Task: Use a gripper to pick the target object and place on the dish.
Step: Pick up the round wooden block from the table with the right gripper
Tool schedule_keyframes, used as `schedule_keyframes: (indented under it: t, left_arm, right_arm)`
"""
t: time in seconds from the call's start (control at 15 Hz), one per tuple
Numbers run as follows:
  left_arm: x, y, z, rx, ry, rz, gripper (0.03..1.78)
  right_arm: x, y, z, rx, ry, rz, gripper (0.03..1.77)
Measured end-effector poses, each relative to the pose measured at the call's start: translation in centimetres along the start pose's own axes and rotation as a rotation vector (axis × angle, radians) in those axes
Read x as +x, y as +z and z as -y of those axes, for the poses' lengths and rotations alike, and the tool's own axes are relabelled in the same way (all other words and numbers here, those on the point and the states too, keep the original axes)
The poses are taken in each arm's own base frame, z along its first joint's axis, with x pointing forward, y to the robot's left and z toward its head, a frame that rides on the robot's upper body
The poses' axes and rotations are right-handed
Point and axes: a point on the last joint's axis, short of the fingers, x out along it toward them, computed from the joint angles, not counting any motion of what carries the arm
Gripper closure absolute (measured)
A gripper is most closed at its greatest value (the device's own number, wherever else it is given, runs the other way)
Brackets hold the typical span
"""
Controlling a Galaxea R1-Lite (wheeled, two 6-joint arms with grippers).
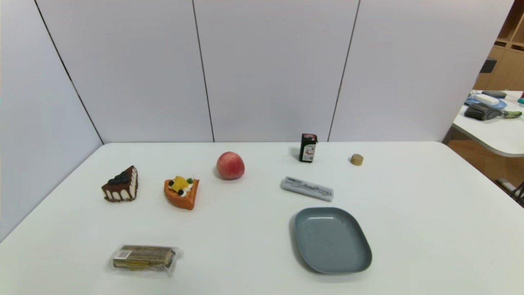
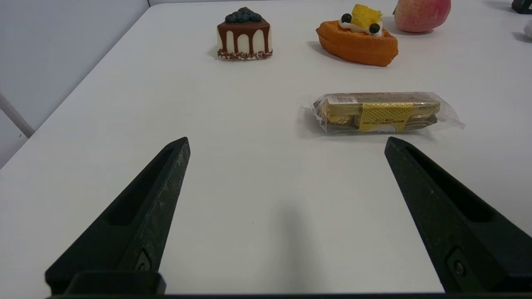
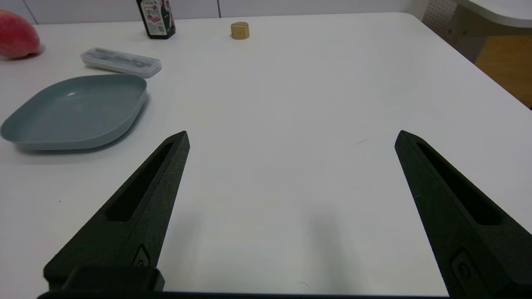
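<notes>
Left wrist view: red-pink round peach far ahead of left claw, top cut by edge; small black carton beyond it, mostly cut off.

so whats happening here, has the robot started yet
Nothing is being handled yet. The left gripper and right gripper both hover open above the near part of the white table, holding nothing. The small wooden cylinder stands at the far side beside the black carton. The grey-blue dish is bare.
</notes>
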Motion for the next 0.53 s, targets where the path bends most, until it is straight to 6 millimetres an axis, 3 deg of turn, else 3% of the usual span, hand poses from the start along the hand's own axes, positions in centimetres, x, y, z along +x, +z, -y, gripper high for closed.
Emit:
schedule_keyframes:
  t: [0.53]
  left_arm:
    - [0.0,0.0,0.0,0.0,0.0,0.0,0.12]
  right_arm:
    - [0.3,0.19,-0.03,-0.028,0.008,-0.066,0.09]
